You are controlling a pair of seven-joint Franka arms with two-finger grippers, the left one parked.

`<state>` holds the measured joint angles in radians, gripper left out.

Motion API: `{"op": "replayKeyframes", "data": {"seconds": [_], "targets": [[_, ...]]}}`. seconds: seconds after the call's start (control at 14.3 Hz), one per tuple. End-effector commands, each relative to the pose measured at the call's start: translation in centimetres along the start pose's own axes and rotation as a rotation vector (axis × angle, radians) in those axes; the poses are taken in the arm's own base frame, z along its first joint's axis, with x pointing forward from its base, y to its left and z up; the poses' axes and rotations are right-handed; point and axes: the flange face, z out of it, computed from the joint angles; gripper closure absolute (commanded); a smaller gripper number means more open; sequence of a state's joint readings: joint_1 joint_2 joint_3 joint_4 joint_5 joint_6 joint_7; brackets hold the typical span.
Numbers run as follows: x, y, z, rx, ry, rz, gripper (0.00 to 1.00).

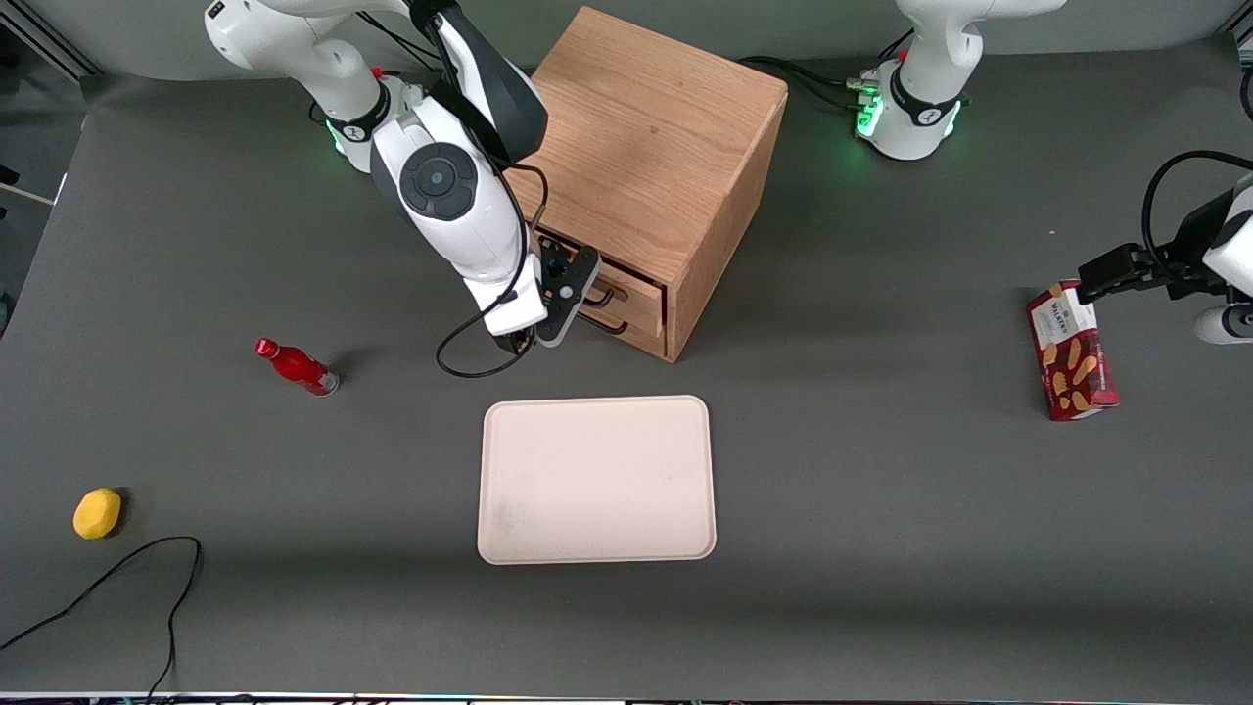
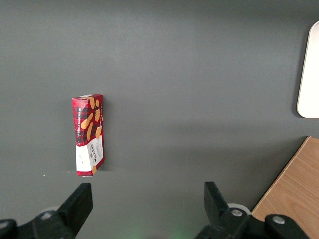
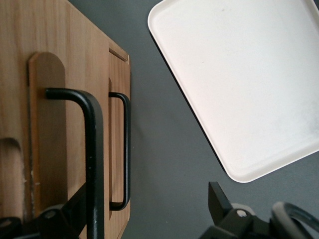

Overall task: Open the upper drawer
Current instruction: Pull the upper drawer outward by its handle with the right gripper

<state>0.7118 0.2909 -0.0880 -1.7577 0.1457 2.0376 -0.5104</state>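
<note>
On the gray table (image 1: 881, 490), an oak cube cabinet (image 1: 651, 147) is seen above the cream tray (image 1: 597, 480) in the front view. Its upper drawer (image 1: 626, 294), a light-oak front with a long thin black bar handle (image 3: 93, 149), is set above the matching lower drawer (image 3: 119, 124) and appears slightly drawn out. The gripper (image 1: 580, 294) is placed at that handle, with its fingers spread and the bar lying between them; no firm grasp is shown.
</note>
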Motion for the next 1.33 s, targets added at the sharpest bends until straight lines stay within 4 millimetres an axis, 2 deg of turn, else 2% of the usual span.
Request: {"op": "replayKeyframes", "data": {"seconds": [0.0, 0.14, 0.42, 0.77, 1.26], "targets": [[-0.4, 0.3, -0.6, -0.017, 0.009, -0.024, 0.0], [-0.5, 0.7, -0.7, -0.019, 0.01, -0.018, 0.0], [-1.4, 2.8, -1.4, -0.029, 0.017, 0.005, 0.0], [-1.0, 3.3, -1.6, -0.035, 0.027, 0.01, 0.0], [-1.0, 5.5, -1.4, -0.05, 0.026, 0.005, 0.0]]}}
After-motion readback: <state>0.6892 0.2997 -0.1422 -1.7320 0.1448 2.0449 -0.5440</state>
